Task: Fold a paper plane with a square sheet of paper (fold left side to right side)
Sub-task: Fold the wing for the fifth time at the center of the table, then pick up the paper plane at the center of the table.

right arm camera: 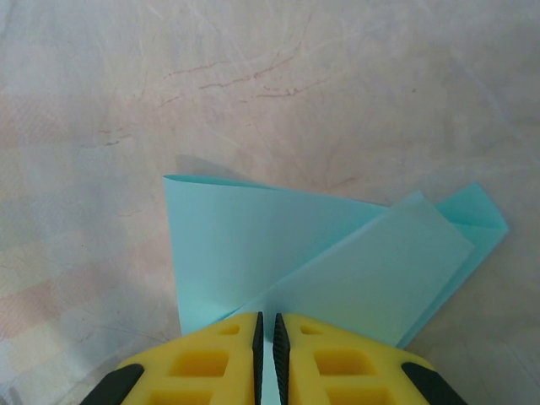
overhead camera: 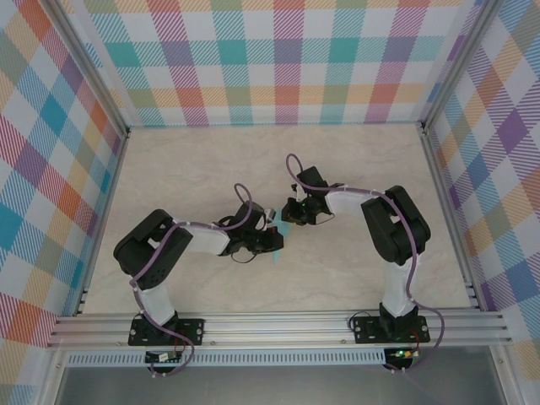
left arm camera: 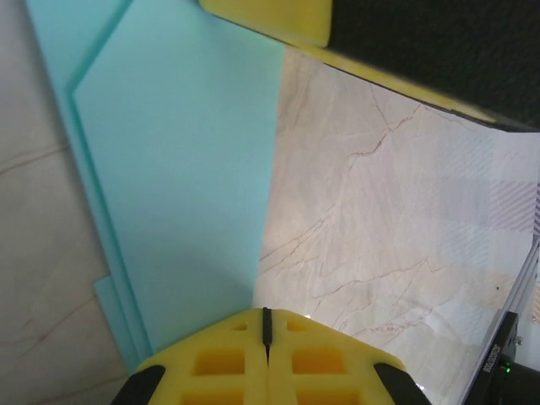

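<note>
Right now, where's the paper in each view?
Top external: paper near the picture's centre.
Left wrist: paper from the upper left down to the bottom centre.
Right wrist: paper lower centre, reaching right.
Shared landmark: the marble table under it.

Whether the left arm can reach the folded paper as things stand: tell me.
Probably yes: the shut left tool sits right at the near edge of the folded paper, with nothing between them.
</note>
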You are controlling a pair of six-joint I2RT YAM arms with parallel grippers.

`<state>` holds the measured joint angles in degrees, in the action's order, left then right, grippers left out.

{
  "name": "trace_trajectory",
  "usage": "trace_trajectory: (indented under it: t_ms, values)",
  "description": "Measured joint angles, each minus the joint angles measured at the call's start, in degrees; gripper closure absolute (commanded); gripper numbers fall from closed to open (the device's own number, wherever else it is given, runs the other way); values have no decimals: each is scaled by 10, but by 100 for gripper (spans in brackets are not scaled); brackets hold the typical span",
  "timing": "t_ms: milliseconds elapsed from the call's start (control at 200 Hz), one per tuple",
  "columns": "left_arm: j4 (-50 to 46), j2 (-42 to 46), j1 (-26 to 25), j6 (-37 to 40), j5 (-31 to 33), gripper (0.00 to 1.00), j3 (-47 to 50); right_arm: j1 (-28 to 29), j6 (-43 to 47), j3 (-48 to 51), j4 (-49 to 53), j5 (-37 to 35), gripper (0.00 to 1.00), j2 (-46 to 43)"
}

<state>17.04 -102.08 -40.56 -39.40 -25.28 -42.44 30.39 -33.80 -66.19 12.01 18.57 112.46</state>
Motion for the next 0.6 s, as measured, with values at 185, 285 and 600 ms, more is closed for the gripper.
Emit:
trace_trajectory:
  t_ms: [185, 285, 600]
  values:
    - [6, 27, -2, -2, -2, 100, 34, 0, 0, -7, 10, 3, 84, 3]
    - [-14, 48, -3, -2, 0, 100, 49, 0, 0, -7, 11, 3, 84, 3]
    - [-118, 92, 1, 7, 16, 86, 19, 0, 3, -7, 7, 16, 77, 3]
